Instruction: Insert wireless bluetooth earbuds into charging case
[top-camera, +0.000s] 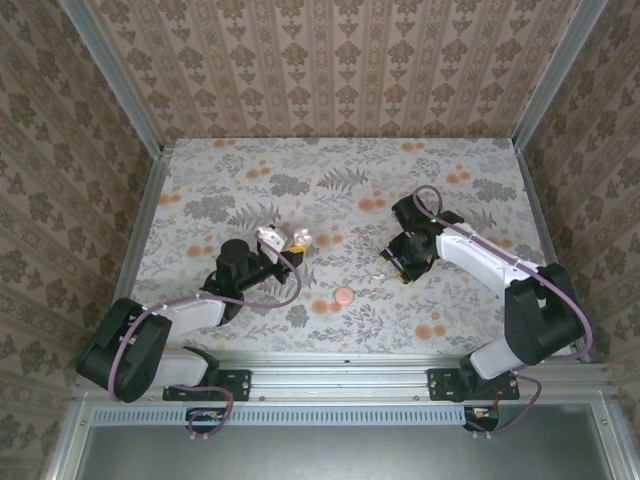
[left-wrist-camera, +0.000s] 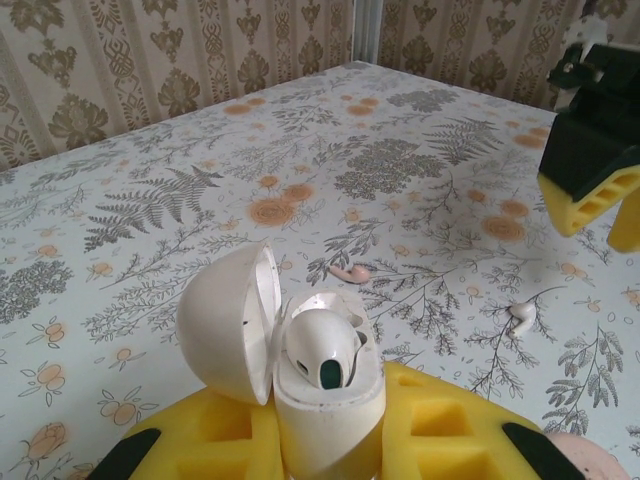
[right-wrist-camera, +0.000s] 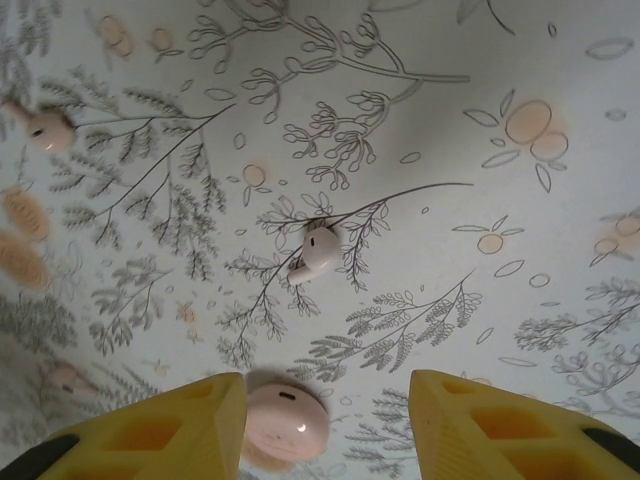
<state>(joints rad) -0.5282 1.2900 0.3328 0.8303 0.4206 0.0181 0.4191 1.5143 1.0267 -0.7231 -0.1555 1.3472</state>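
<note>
- Step in hand, as I judge it: fetching the second bud. One seated earbud (left-wrist-camera: 322, 345) already sits in the charging case (left-wrist-camera: 325, 405), whose lid stands open.
- Holding side: the left gripper (left-wrist-camera: 330, 435) is closed tight on the base of the case. It holds the case upright above the table, left of centre and about midway between the near and far edges.
- Picking side: the right gripper (right-wrist-camera: 328, 385) hangs low over the table right of centre, jaws partly apart with nothing between them.
- Target: the loose earbud (right-wrist-camera: 318, 250) lies on its side on the table just ahead of those fingers, apart from them.
- Clutter: a pink rounded thing (right-wrist-camera: 285, 422) lies just beside one right finger, ungripped. Whether it is the pink puck (top-camera: 344, 295) lying toward the near edge between the arms, I cannot tell.
- Next move calls for bringing the right jaws squarely around the tiny bud, closing gently, then carrying it across to the open case. A skewed pinch could flick it away.
</note>
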